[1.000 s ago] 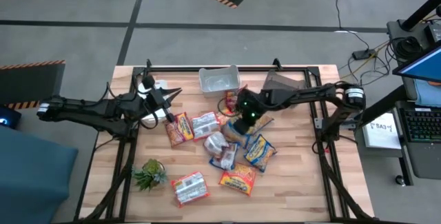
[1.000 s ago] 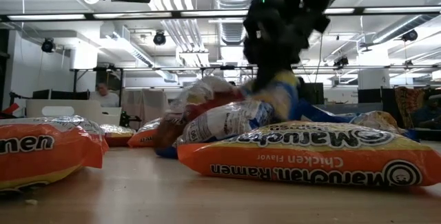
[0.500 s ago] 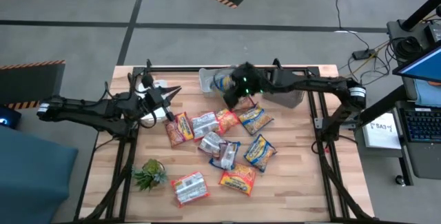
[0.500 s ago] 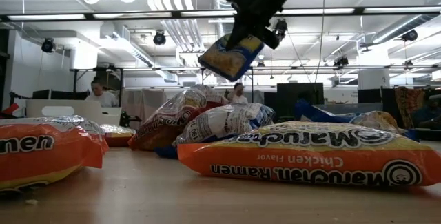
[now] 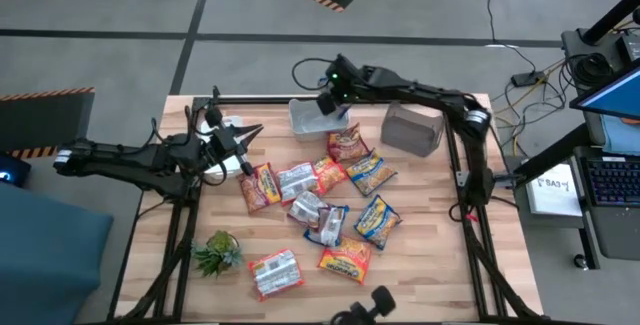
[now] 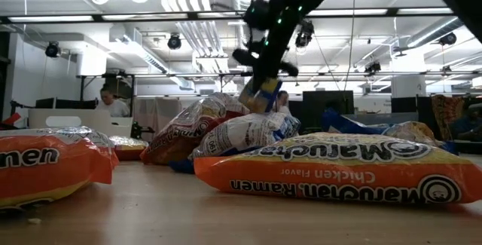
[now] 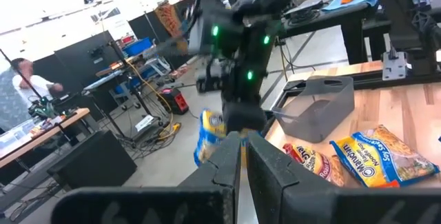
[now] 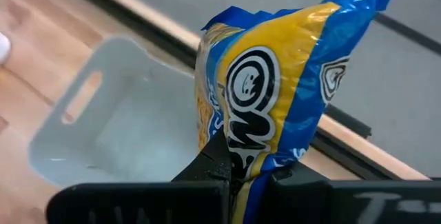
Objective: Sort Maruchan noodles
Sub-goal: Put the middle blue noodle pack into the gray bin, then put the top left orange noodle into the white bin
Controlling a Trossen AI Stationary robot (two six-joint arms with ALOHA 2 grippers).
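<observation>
Blue-and-yellow plastic is pinched by the right pincer: one noodle packet is held by an edge between the closed fingers, its long axis running straight out from the fingertips in the right wrist view. In the low view the same packet hangs below the pincer, tilted, well above the worktop. From above, the right pincer is seen over the clear bin at the far edge of the worktop, just inside the black frame rail; the bin's open inside is seen to the left of the packet in the wrist view. A grey bin stands beside it, toward the right arm's side.

The remaining packets lie flat in a loose cluster at the middle of the worktop, some overlapping, with two more nearer the front edge. Bare wood is left open along the right side and the front corners. A small green plant sits near the front left.

The left pincer is held shut on nothing, just beside the cluster's left end, near a red-and-orange packet.
</observation>
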